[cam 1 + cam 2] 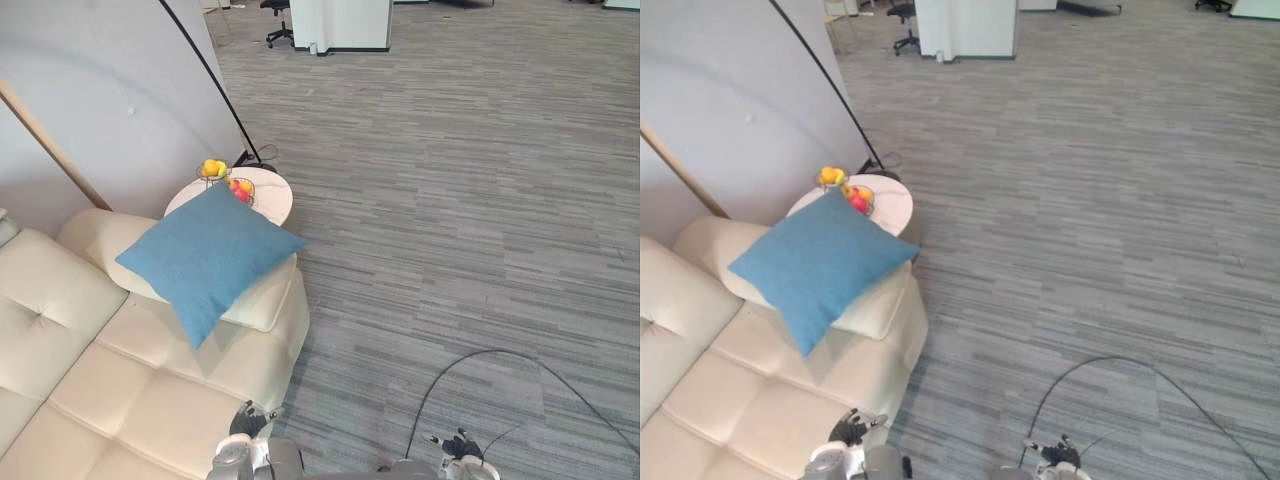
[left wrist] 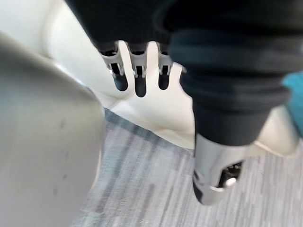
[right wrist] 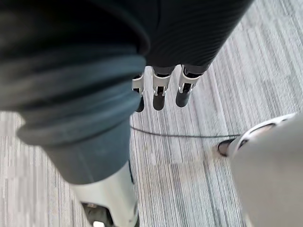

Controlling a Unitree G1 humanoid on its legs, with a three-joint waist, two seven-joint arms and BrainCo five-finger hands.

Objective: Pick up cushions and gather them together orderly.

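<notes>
Left hand point(image 2: 136, 71), right hand point(image 3: 161, 90) — loose, empty

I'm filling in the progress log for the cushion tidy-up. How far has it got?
Done: nothing that I can see. The one blue cushion lies tilted across the armrest of the sofa, untouched. In hand: nothing. The left hand hangs open beside the sofa, and the right hand hangs open above the carpet. Left: reaching, lifting and placing the cushion.
</notes>
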